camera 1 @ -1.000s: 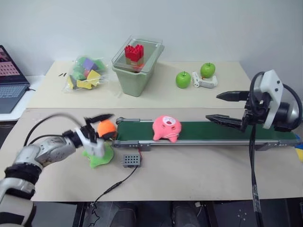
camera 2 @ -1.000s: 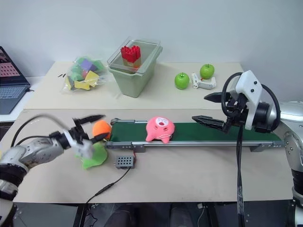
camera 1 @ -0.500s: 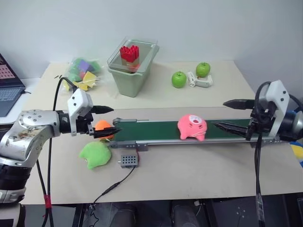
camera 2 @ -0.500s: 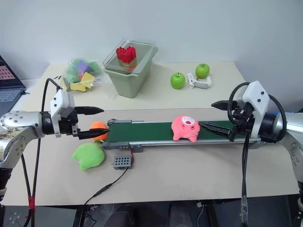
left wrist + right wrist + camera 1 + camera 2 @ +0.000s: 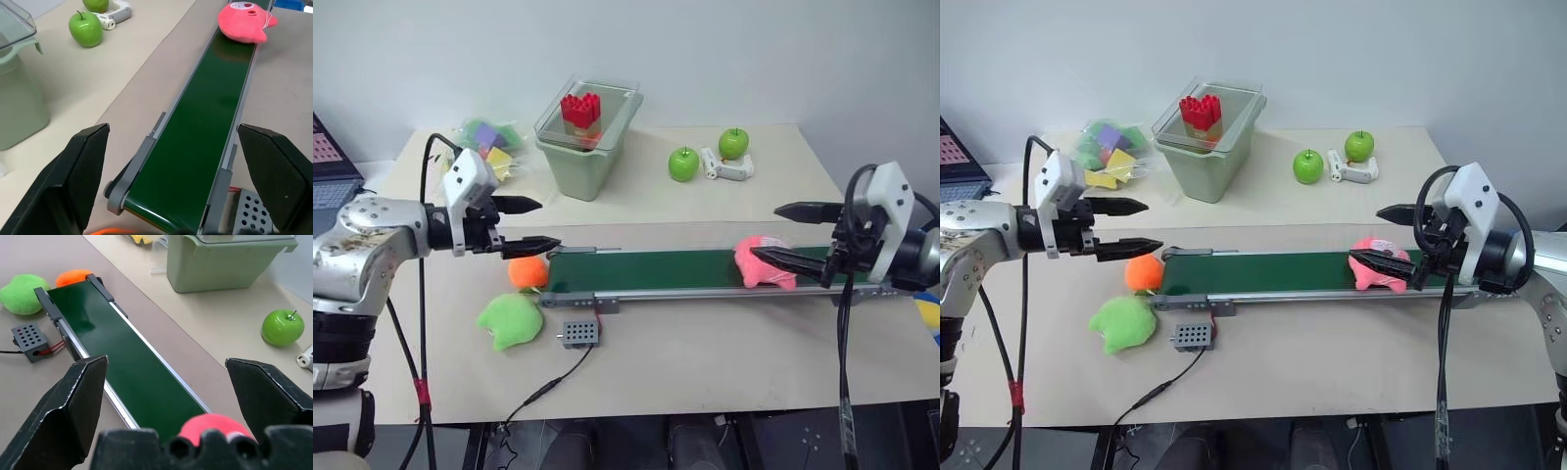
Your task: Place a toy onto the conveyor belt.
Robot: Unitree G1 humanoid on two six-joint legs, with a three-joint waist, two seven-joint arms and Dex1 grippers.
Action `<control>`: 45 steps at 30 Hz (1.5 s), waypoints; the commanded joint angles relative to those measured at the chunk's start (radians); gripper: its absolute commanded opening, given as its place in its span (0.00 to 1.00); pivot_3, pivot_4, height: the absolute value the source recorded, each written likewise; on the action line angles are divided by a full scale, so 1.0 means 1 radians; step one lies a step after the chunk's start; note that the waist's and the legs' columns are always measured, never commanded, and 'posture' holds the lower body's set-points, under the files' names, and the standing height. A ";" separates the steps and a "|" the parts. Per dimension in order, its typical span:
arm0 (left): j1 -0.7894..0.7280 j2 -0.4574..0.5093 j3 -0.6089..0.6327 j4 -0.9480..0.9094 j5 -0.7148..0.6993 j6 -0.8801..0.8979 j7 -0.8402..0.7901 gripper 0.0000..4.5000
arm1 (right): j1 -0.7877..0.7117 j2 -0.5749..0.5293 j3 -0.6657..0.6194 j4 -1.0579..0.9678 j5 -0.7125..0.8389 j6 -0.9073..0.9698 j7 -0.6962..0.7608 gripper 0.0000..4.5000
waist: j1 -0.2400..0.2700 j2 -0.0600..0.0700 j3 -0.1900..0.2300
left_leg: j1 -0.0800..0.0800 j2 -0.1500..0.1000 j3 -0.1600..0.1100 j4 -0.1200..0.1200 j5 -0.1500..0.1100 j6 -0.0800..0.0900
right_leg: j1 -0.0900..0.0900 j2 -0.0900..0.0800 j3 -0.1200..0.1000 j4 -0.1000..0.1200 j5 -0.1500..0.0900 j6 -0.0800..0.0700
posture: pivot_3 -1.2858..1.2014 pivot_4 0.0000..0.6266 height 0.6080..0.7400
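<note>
The table (image 5: 705,362) spans the frame, and across its middle runs the conveyor belt (image 5: 646,271), a dark green strip in a metal frame. At the belt's right end, middle right of the frame, the pink toy (image 5: 766,264) lies on the green surface. The right gripper (image 5: 783,235) sits there with its fingers spread wide, one above the toy and one across its front, so nothing is pinched. At middle left, the left gripper (image 5: 529,223) hangs over the belt's left end, fingers likewise spread and empty.

Upper centre holds a green bin (image 5: 587,137) with red blocks on its lid, two apples (image 5: 683,164) to its right. Lower left lie an orange ball (image 5: 527,271) beside the belt end, a green plush (image 5: 511,321) and the small control box (image 5: 578,333).

The toy looks placed, but it is close to the belt's end. If the belt runs rightward, it could drop off. A careless right gripper could also nudge it over the frame rail.
</note>
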 commanded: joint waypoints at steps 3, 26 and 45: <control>-0.067 -0.007 0.028 0.009 -0.001 0.021 -0.022 0.99 | -0.025 -0.012 -0.027 -0.007 0.003 -0.017 0.008 1.00 | 0.001 0.000 0.000 | 0.000 0.000 0.000 0.000 0.000 0.000 | 0.000 0.000 0.000 0.000 0.000 0.000 | 0.52 0.24 1.00; -0.131 -0.066 0.034 -0.017 0.034 0.049 -0.003 0.99 | -0.053 -0.004 -0.019 0.010 -0.014 -0.034 -0.001 1.00 | 0.000 0.000 0.000 | 0.000 0.000 0.000 0.000 0.000 0.000 | 0.000 0.000 0.000 0.000 0.000 0.000 | 0.52 0.24 1.00; -0.265 -0.156 -0.009 0.021 0.087 -0.019 -0.013 0.99 | -0.054 0.000 -0.031 0.014 -0.028 -0.046 -0.003 1.00 | 0.003 0.000 0.000 | -0.001 0.000 0.000 0.002 0.000 0.000 | 0.000 0.000 0.000 0.000 0.000 0.000 | 0.52 0.24 1.00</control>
